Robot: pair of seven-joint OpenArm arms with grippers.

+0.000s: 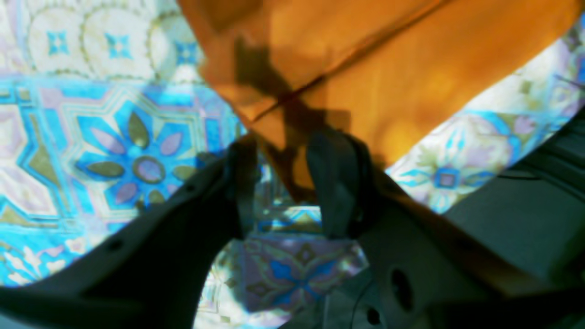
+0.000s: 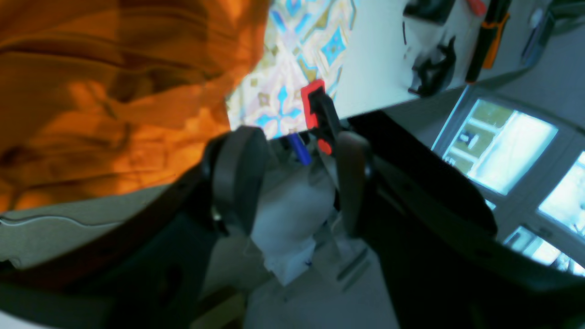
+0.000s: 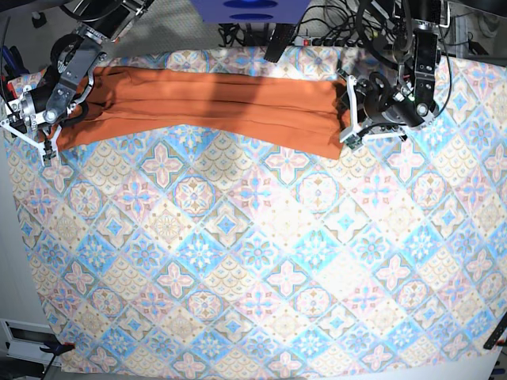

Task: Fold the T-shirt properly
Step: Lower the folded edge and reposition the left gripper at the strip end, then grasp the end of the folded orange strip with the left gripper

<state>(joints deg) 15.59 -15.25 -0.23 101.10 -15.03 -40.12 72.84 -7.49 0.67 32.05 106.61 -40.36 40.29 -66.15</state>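
The orange T-shirt lies folded into a long strip across the far part of the table. At the strip's right end is my left gripper. In the left wrist view, a corner of the T-shirt reaches down between the fingers of the left gripper, which stand apart with tablecloth showing beside the cloth. My right gripper is at the strip's left end. In the right wrist view the right gripper is open with nothing between its fingers, and the T-shirt is bunched just to its upper left.
A blue-and-pink patterned tablecloth covers the table. A red clamp grips the table edge near the right gripper. Cables and a power strip lie behind the table. Tools rest on a white bench beyond.
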